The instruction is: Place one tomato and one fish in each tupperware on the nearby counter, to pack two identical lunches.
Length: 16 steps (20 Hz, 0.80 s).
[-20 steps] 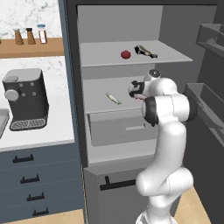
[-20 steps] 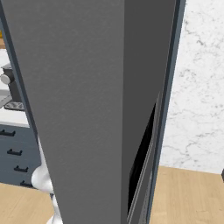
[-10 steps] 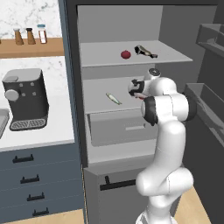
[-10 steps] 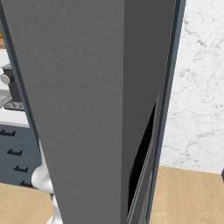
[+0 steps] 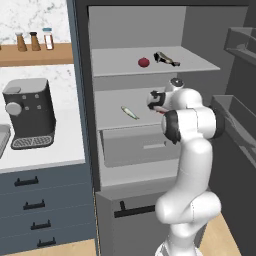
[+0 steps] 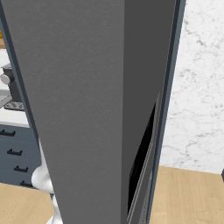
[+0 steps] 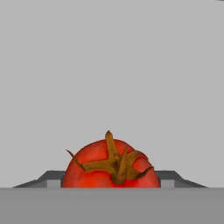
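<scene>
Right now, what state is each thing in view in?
Fridge door: open.
Gripper: at the middle shelf, jaws either side of a tomato; grip not clear.
Second tomato: resting on the top shelf.
Fish: lying flat on the middle shelf.
Fridge drawer: shut.

arm: raised, reaching forward | hand (image 5: 156, 101): pointing down at the shelf | jaws: state unclear

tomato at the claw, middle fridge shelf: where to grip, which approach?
Grip the tomato across its round red body, one finger on each flank, below the brown stem. In the hand view it sits centred right at the claw, stem toward the camera, so keep the present straight-on line. Whether the fingers touch yet is unclear.
</scene>
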{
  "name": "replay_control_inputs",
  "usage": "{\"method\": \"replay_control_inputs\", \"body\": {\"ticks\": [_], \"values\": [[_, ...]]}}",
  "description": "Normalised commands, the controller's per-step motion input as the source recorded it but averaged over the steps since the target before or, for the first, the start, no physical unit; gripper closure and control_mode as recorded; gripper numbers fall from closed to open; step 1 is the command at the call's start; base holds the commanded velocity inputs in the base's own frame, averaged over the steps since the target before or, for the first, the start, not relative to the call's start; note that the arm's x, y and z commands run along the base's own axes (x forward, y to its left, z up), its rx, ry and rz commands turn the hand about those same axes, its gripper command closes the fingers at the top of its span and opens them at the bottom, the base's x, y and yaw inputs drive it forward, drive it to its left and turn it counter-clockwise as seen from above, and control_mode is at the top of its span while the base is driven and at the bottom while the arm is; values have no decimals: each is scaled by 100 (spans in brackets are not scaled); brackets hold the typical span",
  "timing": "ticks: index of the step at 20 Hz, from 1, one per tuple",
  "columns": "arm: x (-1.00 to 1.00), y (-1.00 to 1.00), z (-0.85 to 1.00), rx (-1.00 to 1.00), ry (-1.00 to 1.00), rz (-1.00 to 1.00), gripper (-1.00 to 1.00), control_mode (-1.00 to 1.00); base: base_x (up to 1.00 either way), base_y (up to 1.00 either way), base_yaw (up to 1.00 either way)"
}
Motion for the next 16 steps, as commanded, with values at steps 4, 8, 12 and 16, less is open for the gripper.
{"method": "replay_control_inputs", "body": {"ticks": [4,8,12,16], "values": [[-90,0,18,0,-6,0,100,-100,0,0,0],[-100,15,30,0,-5,0,100,-100,0,0,0],[-100,1,51,0,0,0,100,-100,0,0,0],[-100,1,69,0,1,0,100,-100,0,0,0]]}}
